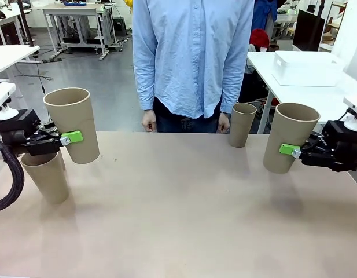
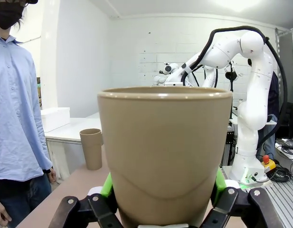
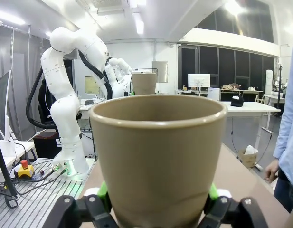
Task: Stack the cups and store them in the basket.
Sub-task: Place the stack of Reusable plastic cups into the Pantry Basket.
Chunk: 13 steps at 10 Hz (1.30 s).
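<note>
Left claw (image 1: 70,138) grips a kraft cup (image 1: 71,116) over the tan table (image 1: 178,214); a second cup (image 1: 46,176) stands under it. Right claw (image 1: 289,150) grips a third cup (image 1: 289,130); the white basket (image 1: 308,68) rests behind it on a white desk (image 1: 262,62).

The middle and lower part of the counter (image 1: 178,220) lies bare from side to side. At the left, a standing cup (image 1: 46,176) sits under the left claw (image 1: 71,138), which grips a raised cup (image 1: 72,116). Upper right of centre, a lone cup (image 1: 242,124) stands by the person's hand (image 1: 223,123). Farther right, the right claw (image 1: 291,149) grips a second held cup (image 1: 290,130).
</note>
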{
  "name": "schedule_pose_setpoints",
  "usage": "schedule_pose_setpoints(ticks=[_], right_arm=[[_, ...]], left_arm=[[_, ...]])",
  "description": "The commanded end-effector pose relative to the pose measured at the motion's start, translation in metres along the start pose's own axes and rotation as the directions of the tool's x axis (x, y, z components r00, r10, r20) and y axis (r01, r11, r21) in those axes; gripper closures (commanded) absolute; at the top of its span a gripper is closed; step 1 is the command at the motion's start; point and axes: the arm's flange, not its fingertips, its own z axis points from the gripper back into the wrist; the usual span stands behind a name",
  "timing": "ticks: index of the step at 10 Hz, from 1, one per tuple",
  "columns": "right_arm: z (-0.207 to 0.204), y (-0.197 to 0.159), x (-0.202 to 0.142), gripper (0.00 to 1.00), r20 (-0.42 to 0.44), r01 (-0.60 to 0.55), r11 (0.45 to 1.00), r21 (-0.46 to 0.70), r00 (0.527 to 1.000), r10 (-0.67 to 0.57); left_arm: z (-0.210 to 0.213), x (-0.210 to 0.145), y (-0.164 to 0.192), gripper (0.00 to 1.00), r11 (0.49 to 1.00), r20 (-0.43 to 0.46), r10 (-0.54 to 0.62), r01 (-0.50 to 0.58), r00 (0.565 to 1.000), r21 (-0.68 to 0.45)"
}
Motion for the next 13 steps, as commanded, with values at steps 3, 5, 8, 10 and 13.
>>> schedule_pose_setpoints(ticks=[3,5,8,10,13], right_arm=[[0.0,-0.0001,0.0027,0.15,0.0,-0.009,1.0,-0.002,1.0,0.009],[0.0,-0.0001,0.0027,0.15,0.0,-0.009,1.0,-0.002,1.0,0.009],[0.0,-0.0001,0.0027,0.15,0.0,-0.009,1.0,-0.002,1.0,0.009],[0.0,-0.0001,0.0027,0.15,0.0,-0.009,1.0,-0.002,1.0,0.009],[0.0,-0.0001,0.0027,0.15,0.0,-0.009,1.0,-0.002,1.0,0.009]], left_arm=[[0.0001,0.0014,-0.0003,0.14,1.0,-0.001,-0.015,0.015,1.0,-0.001],[0.0001,0.0014,-0.0003,0.14,1.0,-0.001,-0.015,0.015,1.0,-0.001],[0.0001,0.0014,-0.0003,0.14,1.0,-0.001,-0.015,0.015,1.0,-0.001],[0.0001,0.0014,-0.0003,0.14,1.0,-0.001,-0.015,0.015,1.0,-0.001],[0.0001,0.0014,-0.0003,0.14,1.0,-0.001,-0.015,0.015,1.0,-0.001]])
